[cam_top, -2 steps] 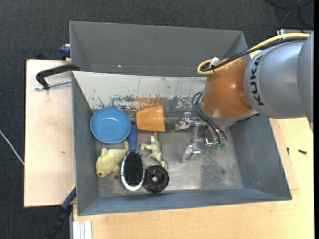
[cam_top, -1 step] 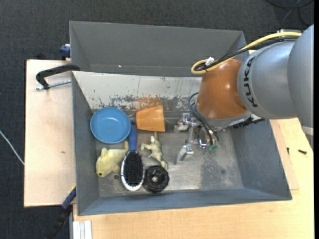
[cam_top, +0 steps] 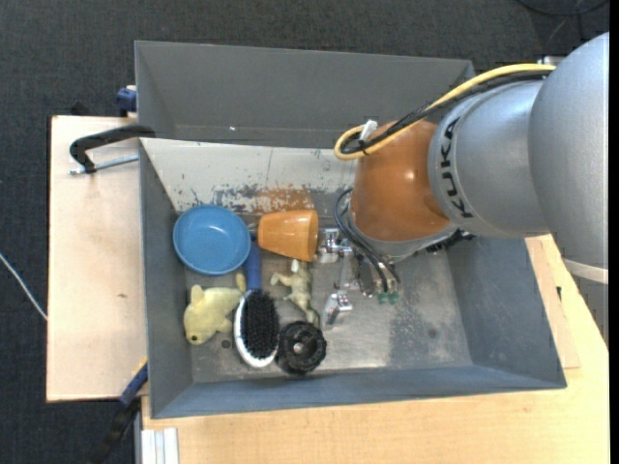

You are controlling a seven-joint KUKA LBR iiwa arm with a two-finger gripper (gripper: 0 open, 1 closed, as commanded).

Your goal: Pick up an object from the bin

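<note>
To the left lie a round blue bowl (cam_top: 218, 240), a tipped orange cup (cam_top: 288, 233), a yellow soft toy (cam_top: 208, 313) and a white-rimmed black brush (cam_top: 256, 328).

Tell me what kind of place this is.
Probably a robotics lab grasping rig: a KUKA arm reaching into a grey metal bin of mixed small items, such as a blue bowl and an orange cup.

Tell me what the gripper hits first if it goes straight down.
Probably bare bin floor under the gripper, just beside the pale toy; depth is unclear, so it might clip that toy.
</note>
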